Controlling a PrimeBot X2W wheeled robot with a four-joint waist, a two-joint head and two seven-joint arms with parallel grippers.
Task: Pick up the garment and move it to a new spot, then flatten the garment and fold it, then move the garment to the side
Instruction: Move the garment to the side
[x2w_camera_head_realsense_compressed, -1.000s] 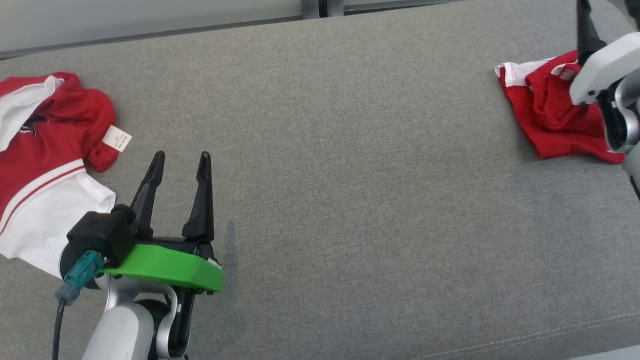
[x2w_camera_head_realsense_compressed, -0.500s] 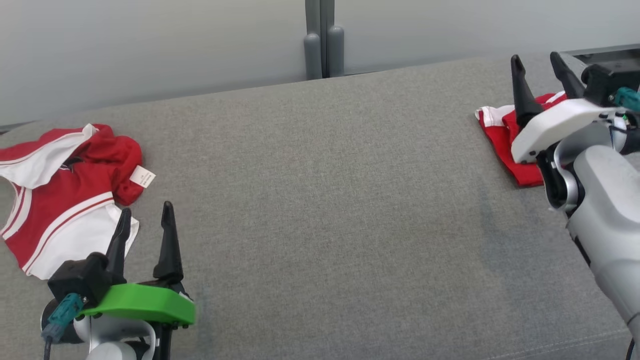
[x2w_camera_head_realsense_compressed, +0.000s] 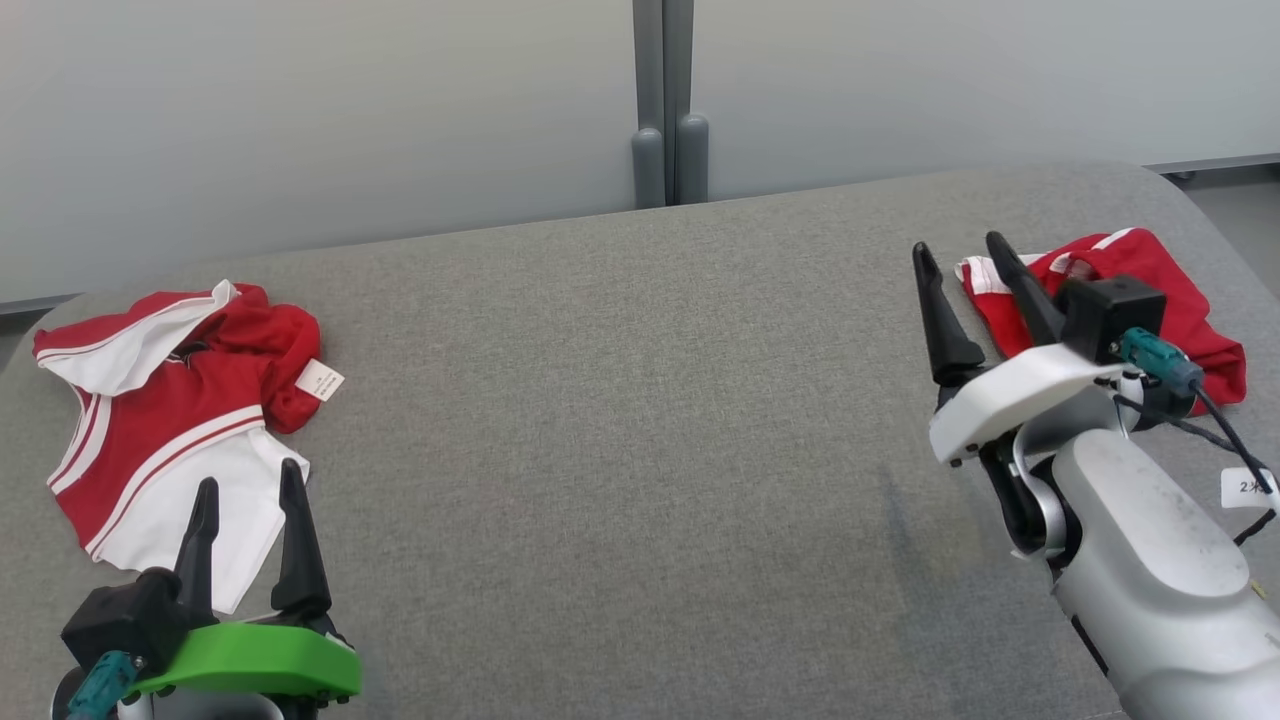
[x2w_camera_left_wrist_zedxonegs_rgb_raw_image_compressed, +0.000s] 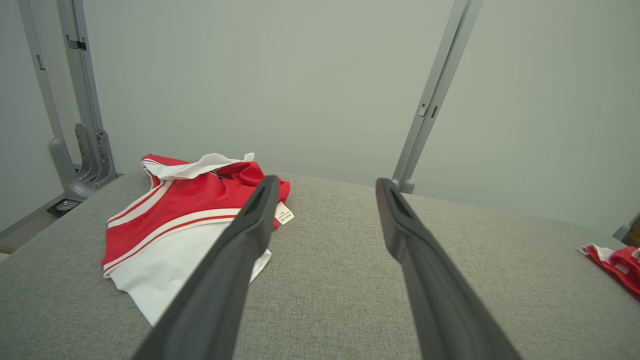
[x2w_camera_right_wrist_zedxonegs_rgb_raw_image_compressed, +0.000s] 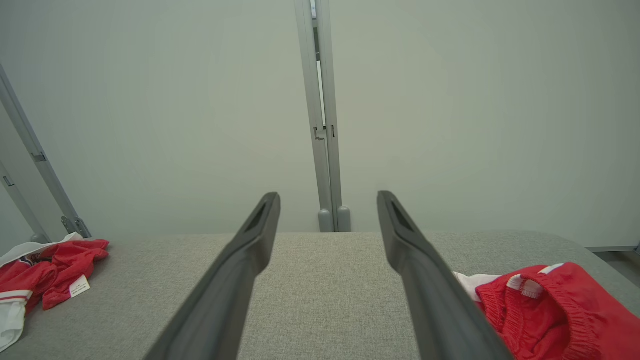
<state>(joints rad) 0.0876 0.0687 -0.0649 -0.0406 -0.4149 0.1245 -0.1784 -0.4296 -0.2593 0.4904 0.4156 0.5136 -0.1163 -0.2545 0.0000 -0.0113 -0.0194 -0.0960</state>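
A crumpled red-and-white garment (x2w_camera_head_realsense_compressed: 150, 420) with a white tag lies at the left of the grey padded surface (x2w_camera_head_realsense_compressed: 620, 430). The left wrist view has it (x2w_camera_left_wrist_zedxonegs_rgb_raw_image_compressed: 170, 210) ahead and left of the fingers. My left gripper (x2w_camera_head_realsense_compressed: 248, 482) stands open at its near white hem, holding nothing. A second garment, a compact red one (x2w_camera_head_realsense_compressed: 1160, 285) with white trim, lies at the far right. My right gripper (x2w_camera_head_realsense_compressed: 957, 247) is open just left of it, fingertips by its white edge. In the right wrist view the red garment (x2w_camera_right_wrist_zedxonegs_rgb_raw_image_compressed: 550, 310) sits low and right of the empty fingers (x2w_camera_right_wrist_zedxonegs_rgb_raw_image_compressed: 250, 260).
A pale wall with a grey upright post (x2w_camera_head_realsense_compressed: 664, 100) runs behind the surface. The surface rounds off at its right end (x2w_camera_head_realsense_compressed: 1200, 215), with floor beyond. A cable and a small label (x2w_camera_head_realsense_compressed: 1245, 488) hang off my right wrist.
The head camera has tilted up, bringing the wall into view. My right arm has drawn back off the red garment to its left edge. The left gripper has pulled back toward the jersey's hem.
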